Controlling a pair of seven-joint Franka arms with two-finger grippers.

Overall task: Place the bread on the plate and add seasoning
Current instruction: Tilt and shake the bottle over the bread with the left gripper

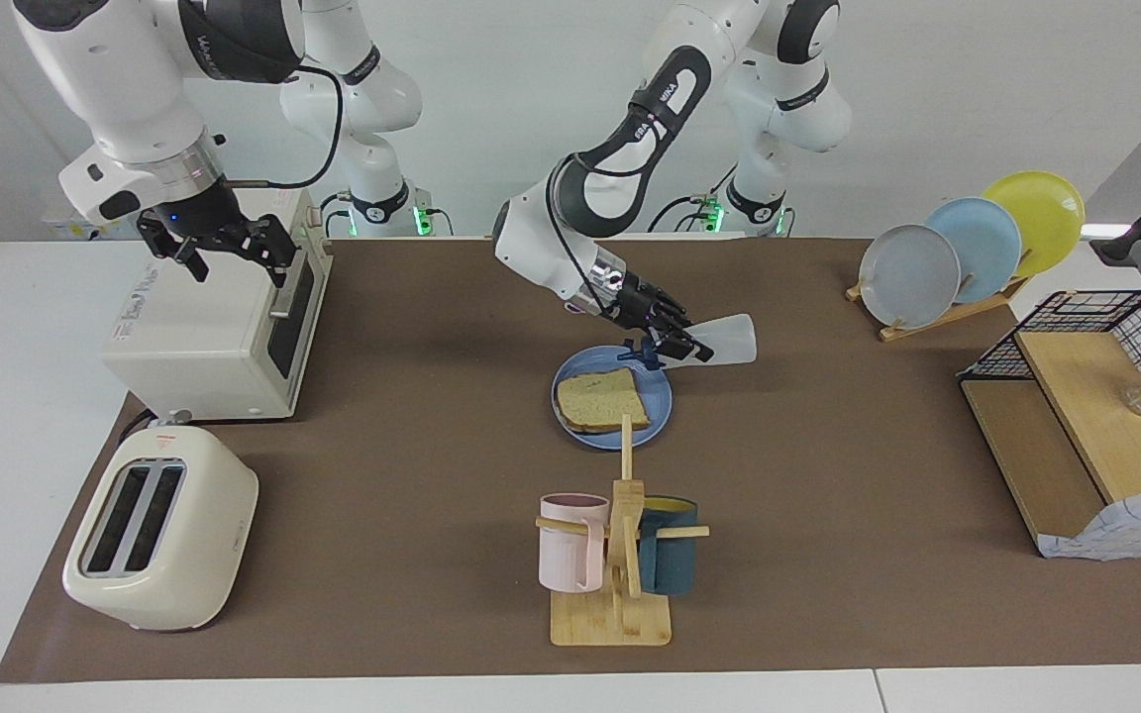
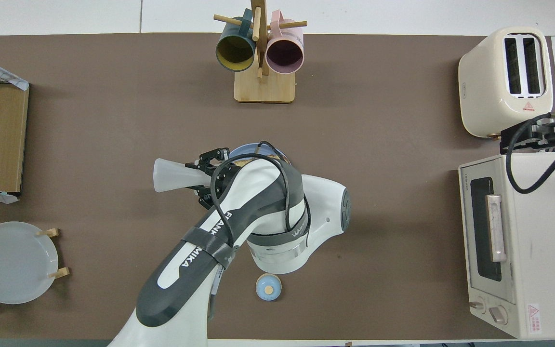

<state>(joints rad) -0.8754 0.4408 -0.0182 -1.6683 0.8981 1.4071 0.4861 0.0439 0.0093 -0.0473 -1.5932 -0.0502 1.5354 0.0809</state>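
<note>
The square slice of speckled toast with a brown crust, the bread (image 1: 602, 400), already lies on the round medium-blue plate (image 1: 652, 421) at the table's middle, so the seasoning step is in hand: the translucent whitish plastic bottle with a navy cap (image 1: 724, 342) is tipped on its side, cap hanging over the plate's rim at about one o'clock in the facing view, clamped in the left gripper (image 1: 674, 347). Next, I judge, it needs its spout brought over the toast and a shake or squeeze. The right gripper (image 1: 219, 246), fingers spread and empty, waits over the white toaster oven (image 1: 204, 332). The overhead view hides toast and cap under the left arm, yet shows the small blue dome on its wooden base (image 2: 268, 286), unseen from the facing camera
</note>
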